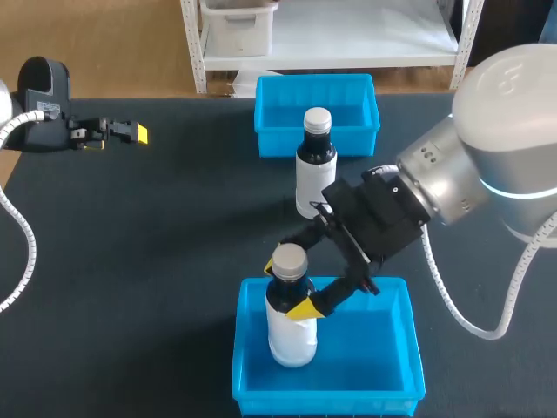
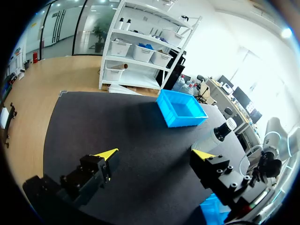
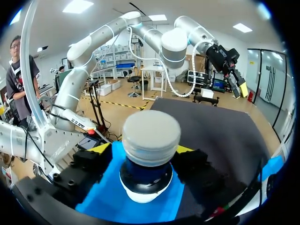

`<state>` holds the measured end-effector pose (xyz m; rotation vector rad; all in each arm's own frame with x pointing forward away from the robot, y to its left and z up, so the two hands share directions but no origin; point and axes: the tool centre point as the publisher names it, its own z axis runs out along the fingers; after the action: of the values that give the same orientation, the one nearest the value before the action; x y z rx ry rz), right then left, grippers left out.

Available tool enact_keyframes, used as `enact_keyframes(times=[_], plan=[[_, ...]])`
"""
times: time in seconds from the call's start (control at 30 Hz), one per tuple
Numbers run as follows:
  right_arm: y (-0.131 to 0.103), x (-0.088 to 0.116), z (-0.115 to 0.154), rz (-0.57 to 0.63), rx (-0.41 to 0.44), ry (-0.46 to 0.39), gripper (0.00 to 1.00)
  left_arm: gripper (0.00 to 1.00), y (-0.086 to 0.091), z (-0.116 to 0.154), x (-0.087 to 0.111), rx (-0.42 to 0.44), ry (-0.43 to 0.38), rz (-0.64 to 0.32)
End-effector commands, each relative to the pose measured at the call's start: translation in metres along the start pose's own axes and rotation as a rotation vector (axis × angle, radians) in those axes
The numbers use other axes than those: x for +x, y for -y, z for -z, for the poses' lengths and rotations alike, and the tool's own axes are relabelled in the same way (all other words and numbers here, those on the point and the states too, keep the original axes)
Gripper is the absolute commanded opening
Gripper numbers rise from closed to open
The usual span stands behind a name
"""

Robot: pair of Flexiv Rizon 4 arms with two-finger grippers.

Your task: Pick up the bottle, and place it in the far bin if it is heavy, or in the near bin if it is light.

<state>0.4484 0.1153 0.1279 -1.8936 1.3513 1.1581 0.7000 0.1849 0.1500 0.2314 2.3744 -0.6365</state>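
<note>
**While our right end effector (image 1: 294,305) releases it, the bottle (image 1: 290,335) stands inside the near bin (image 1: 326,402)**

Where the head view looks down on the dark tabletop (image 1: 157,244), we record two blue bins in line, one at the near edge and one at the far edge. The bottle, with a dark neck, a white body and a pale cap, is upright within the walls of the near bin, toward its left side. We cannot tell whether its base touches the bin floor.

Our right arm enters from the right, and its end effector is opening around the bottle at the shoulder, just below the cap. One yellow tip shows against the bottle's right side. In the right wrist view both fingers stand on opposite sides of the bottle, with the cap rising between them.

A second bottle (image 1: 315,165) of the same kind stands upright on the tabletop, just in front of the far bin (image 1: 348,139) and outside it. It is well apart from the first bottle.

Our left end effector (image 1: 130,132) is over the far left of the tabletop, well apart from both bins. Its fingers are spread wide with nothing between them, as the left wrist view confirms.
</note>
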Motion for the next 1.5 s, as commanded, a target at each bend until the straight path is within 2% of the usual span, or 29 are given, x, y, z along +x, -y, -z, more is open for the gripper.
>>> enact_keyframes(times=[0.03,0.3,0.53,0.7,1.03,1.5], plan=[[0.0,0.001,0.006,-0.005,0.007,-0.007,1.0,1.0,0.0,0.0,0.0,0.0,0.0,0.0],[-0.004,0.013,0.036,-0.031,0.066,-0.039,1.0,1.0,0.0,0.0,0.0,0.0,0.0,0.0],[-0.005,0.035,0.084,-0.083,0.149,-0.052,1.0,1.0,0.0,0.0,0.0,0.0,0.0,0.0],[0.006,0.05,0.119,-0.122,0.207,-0.05,1.0,1.0,0.0,0.0,0.0,0.0,0.0,0.0],[0.059,0.072,0.176,-0.157,0.274,-0.056,1.0,1.0,0.0,0.0,0.0,0.0,0.0,0.0],[0.156,0.091,0.211,-0.161,0.293,-0.052,1.0,1.0,0.0,0.0,0.0,0.0,0.0,0.0]])
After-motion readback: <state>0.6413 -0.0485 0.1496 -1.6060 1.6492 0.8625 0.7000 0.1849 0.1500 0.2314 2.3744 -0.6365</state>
